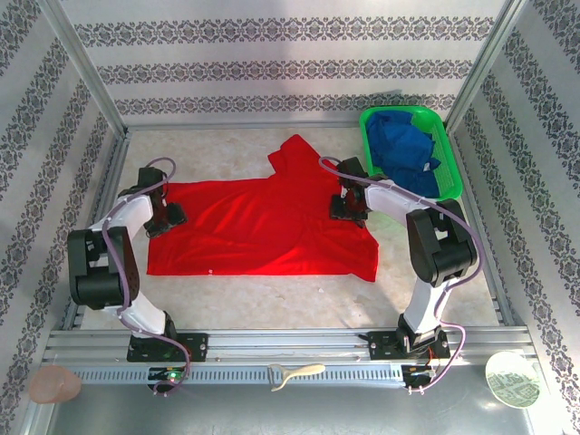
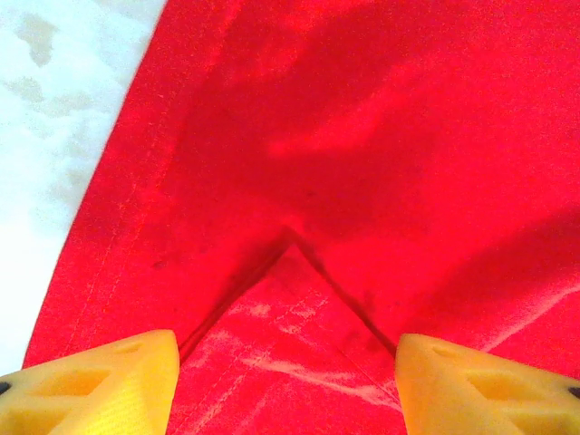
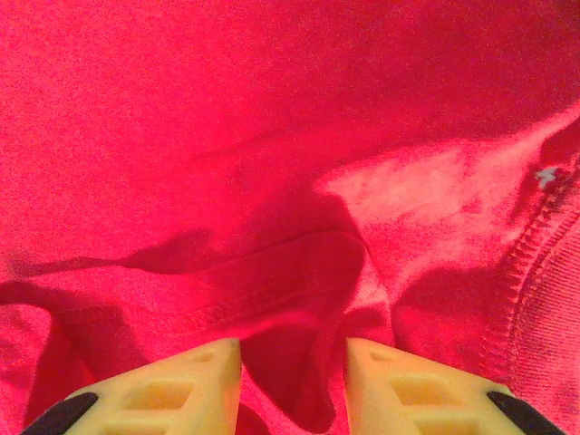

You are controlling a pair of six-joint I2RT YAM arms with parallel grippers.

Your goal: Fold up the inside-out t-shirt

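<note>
The inside-out t-shirt [image 1: 263, 227] is bright red and lies spread flat across the middle of the table, with one sleeve pointing toward the back. My left gripper [image 1: 168, 217] sits low on its left edge. In the left wrist view the left gripper [image 2: 288, 381] is open, and a turned-over corner of the shirt [image 2: 290, 317] lies between the wide-set yellow fingers [image 2: 100, 385]. My right gripper [image 1: 347, 207] rests on the shirt's right part. In the right wrist view the right gripper [image 3: 294, 372] is narrowly open, and a raised fold with a stitched hem [image 3: 299, 272] stands between its fingers.
A green basket [image 1: 450, 186] holding a blue garment [image 1: 403, 149] stands at the back right, close to the right arm. Patterned walls enclose the table on three sides. A cream tool [image 1: 294, 373] and two round discs [image 1: 512, 379] lie by the near rail.
</note>
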